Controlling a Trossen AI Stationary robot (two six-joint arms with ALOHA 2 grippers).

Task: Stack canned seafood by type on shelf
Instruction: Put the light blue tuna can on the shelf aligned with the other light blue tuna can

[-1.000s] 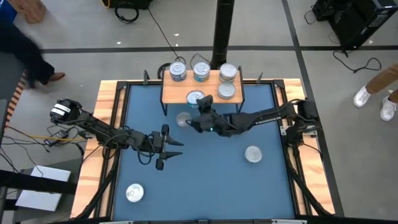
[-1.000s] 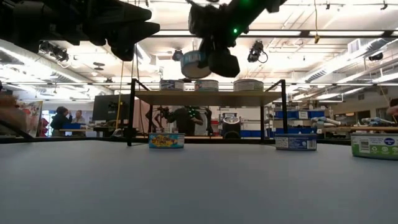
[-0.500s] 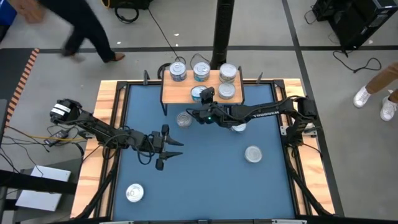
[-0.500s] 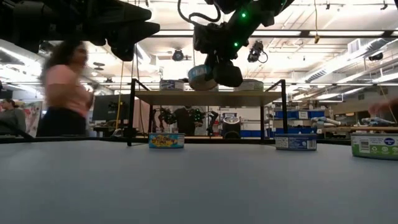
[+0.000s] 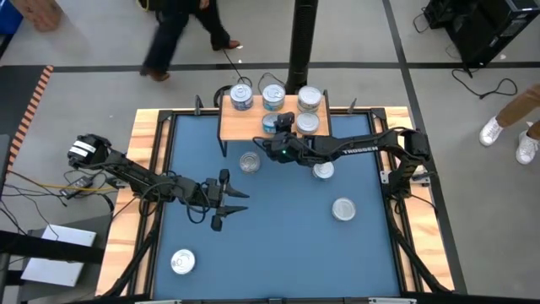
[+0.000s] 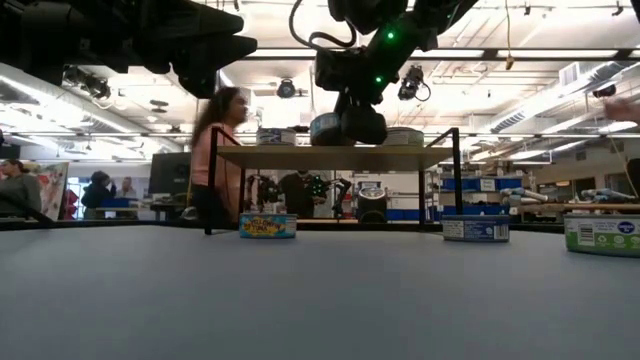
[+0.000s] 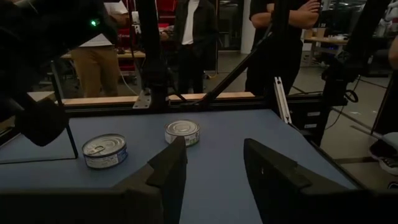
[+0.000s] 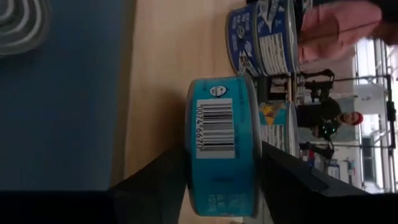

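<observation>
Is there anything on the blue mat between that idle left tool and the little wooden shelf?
Yes, one tin sits on the mat between the left tool and the wooden shelf, just by the shelf's front edge. The high view shows it.

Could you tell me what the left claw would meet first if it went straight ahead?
Probably nothing: the left claw points above the two tins, the round tin slightly off-line, then bare blue mat; depth is unclear.
</observation>
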